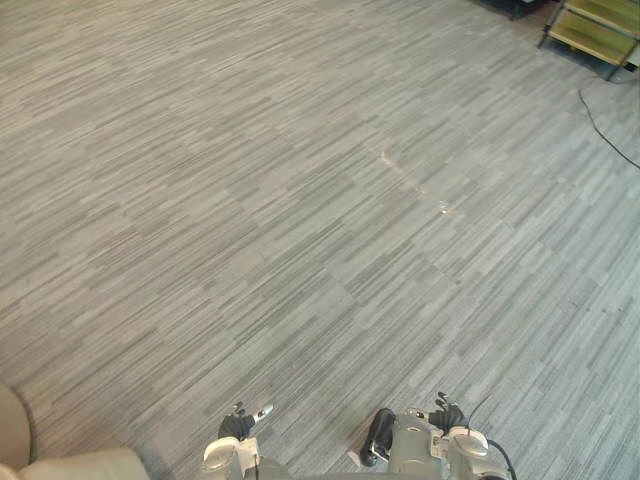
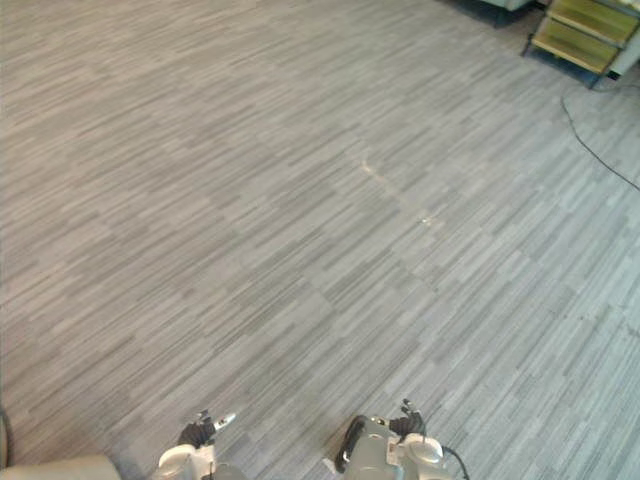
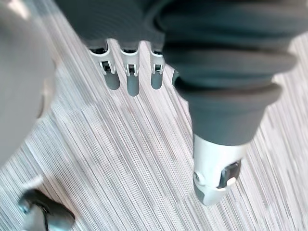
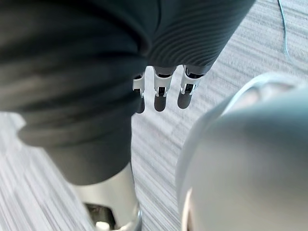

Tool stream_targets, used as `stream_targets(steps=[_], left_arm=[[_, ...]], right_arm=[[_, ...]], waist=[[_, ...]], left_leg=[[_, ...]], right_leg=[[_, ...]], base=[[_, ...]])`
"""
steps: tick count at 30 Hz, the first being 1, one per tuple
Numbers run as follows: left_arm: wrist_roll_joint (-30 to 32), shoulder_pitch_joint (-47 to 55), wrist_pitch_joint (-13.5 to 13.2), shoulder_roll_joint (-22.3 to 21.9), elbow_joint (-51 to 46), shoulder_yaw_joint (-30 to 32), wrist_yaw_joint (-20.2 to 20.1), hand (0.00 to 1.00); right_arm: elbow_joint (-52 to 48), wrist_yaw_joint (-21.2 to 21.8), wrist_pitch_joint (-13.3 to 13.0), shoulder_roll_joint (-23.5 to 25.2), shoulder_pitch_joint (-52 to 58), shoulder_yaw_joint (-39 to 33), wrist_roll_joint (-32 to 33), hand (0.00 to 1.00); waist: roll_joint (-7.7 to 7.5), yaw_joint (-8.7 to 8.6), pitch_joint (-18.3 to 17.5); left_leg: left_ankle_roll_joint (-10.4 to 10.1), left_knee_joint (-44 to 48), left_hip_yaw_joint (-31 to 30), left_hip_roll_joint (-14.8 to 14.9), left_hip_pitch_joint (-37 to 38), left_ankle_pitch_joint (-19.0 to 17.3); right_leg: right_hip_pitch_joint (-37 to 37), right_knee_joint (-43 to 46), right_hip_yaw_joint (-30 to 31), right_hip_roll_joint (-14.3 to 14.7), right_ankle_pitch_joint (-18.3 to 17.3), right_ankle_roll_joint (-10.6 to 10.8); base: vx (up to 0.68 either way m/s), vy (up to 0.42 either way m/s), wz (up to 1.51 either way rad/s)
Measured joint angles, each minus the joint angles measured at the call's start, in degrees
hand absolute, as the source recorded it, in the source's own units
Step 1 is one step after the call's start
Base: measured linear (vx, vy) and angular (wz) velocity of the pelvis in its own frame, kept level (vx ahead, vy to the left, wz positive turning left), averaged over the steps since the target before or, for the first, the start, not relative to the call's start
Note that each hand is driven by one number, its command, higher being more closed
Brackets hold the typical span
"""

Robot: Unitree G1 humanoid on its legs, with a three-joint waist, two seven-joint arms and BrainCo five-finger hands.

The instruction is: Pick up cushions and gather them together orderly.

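My left hand (image 3: 127,82) and right hand (image 4: 161,96) hung slack, empty; barely in view, the beige fabric cushion (image 1: 72,466) could get missed.

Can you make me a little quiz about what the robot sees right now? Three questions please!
1. True or false: the left hand and the right hand are both holding cushions.
2. The floor is covered in: A) grass, B) grey striped carpet, C) sand.
3. Fill in: the yellow-green shelves stand far off on the robot's ____ side.

Key: 1 false, both hands are open and hold nothing; 2 B; 3 right.
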Motion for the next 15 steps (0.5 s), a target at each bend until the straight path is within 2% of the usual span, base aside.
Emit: stream_targets(steps=[1,2,3,5,6,7,8,9,10,11,12,13,15], left_arm=[[0.03,0.06,-0.5,0.04,-0.8,-0.23,0.28,0.0],[0.04,0.07,-0.63,0.06,-0.9,-0.59,0.35,0.0],[-0.05,0.24,-0.91,0.03,-0.96,-1.68,0.26,0.0],[-0.14,0.89,-1.17,-0.59,-2.29,-2.37,0.21,0.0],[-0.13,0.87,-1.19,-0.7,-2.99,-2.37,0.21,0.0],[-0.12,0.78,-1.22,-0.71,-3.38,-2.48,0.1,0.0],[-0.13,0.6,-1.18,-0.79,-3.5,-2.55,0.03,0.0],[-0.16,0.53,-1.19,-0.85,-3.53,-2.63,0.02,0.0],[-0.52,0.37,-1.28,-0.96,-3.55,-2.74,-0.03,0.0],[-0.67,0.24,-1.34,-0.82,-3.53,-2.74,-0.02,0.0],[-0.68,-0.21,-1.26,-0.58,-3.64,-2.69,-0.08,0.0],[-0.69,-0.88,-0.94,-0.33,-4.01,-2.07,-0.05,0.0],[-1.0,-0.72,-0.95,-0.68,-4.63,-0.8,0.04,0.0]], right_arm=[[0.16,-0.33,-0.14,-0.11,0.18,0.56,0.16,0.0],[0.38,-0.53,-0.14,-0.28,0.28,0.58,0.23,0.0],[0.57,-0.52,-0.15,-0.38,0.55,0.6,0.27,0.0],[0.79,-0.44,-0.15,-0.1,0.4,0.5,0.32,0.0],[0.92,-0.41,-0.12,-0.01,0.63,0.28,0.45,0.0],[0.93,-0.44,-0.12,0.32,0.65,0.02,0.84,0.0],[0.92,-0.47,-0.16,0.5,0.57,-0.04,1.81,0.0],[0.91,-0.47,-0.2,0.54,0.57,-0.12,2.03,0.0],[0.89,-0.55,-0.28,0.78,0.59,-0.25,2.07,0.0],[0.75,-0.58,-0.36,1.52,0.5,-0.23,2.07,0.0],[0.43,-0.62,-0.41,2.28,0.36,-0.49,2.08,0.0],[-0.02,-0.54,-0.63,3.37,0.55,-2.4,2.07,0.0],[-2.07,-0.55,-0.65,4.89,1.52,-3.21,2.03,0.0]], waist=[[0.22,0.17,1.0],[0.33,0.41,1.18],[0.35,1.38,1.15],[0.64,2.25,1.33],[0.77,2.65,1.59],[0.85,2.63,1.75],[0.76,2.75,2.03],[0.73,2.91,2.16],[0.34,3.75,2.32],[-0.56,4.77,2.03],[-1.02,4.74,1.73],[-2.58,4.41,2.27],[-3.16,6.11,2.48]], left_leg=[[-1.91,9.99,-3.07,-0.47,-3.75,-5.47],[-3.97,13.44,-4.95,-2.69,-5.45,-8.45],[-6.28,15.92,-7.69,-9.23,-8.13,-13.03],[-6.09,12.99,-8.39,-16.0,-11.43,-16.87],[-6.44,7.03,-8.4,-20.33,-13.62,-18.1],[-6.53,-0.21,-8.85,-23.66,-14.88,-18.08],[-6.91,-12.35,-10.42,-27.63,-15.64,-16.66],[-7.35,-19.17,-11.59,-29.33,-15.81,-14.78],[-6.97,-27.56,-13.02,-30.99,-15.31,-7.63],[-5.04,-30.18,-12.41,-31.73,-14.27,-2.21],[-3.57,-29.9,-11.6,-32.31,-13.92,-3.05],[-1.62,-26.27,-10.8,-32.42,-14.54,-5.48],[-0.93,-20.98,-7.53,-30.87,-13.3,-10.23]], right_leg=[[3.4,-2.88,1.76,2.7,-0.35,-1.45],[5.08,-4.32,2.57,3.51,-0.29,-1.89],[7.98,-7.75,5.04,4.9,0.03,-2.6],[11.12,-11.68,8.08,6.69,0.81,-3.33],[13.17,-13.9,9.87,7.6,1.0,-3.22],[14.63,-15.47,11.08,8.03,1.02,-3.19],[16.2,-17.53,12.79,8.3,1.06,-2.9],[16.85,-18.85,13.79,8.47,1.04,-2.57],[18.44,-21.15,16.2,8.64,0.93,-1.95],[20.1,-23.16,18.63,8.29,1.17,-0.67],[20.4,-23.81,18.77,7.45,1.17,-0.06],[20.8,-23.58,19.45,6.38,1.61,1.73],[19.74,-16.44,21.7,5.83,1.81,2.77]], base=[[0.24,-0.322,-0.71],[0.25,-0.247,-0.93],[0.28,-0.17,-0.98],[0.36,-0.139,-1.11],[0.36,-0.081,-0.98],[0.38,-0.056,-0.95],[0.4,-0.044,-0.75],[0.41,-0.011,-0.92],[0.46,0.026,-0.99],[0.5,0.031,-0.86],[0.68,0.016,-0.58],[0.59,0.0,-0.44],[0.6,0.051,-0.71]])
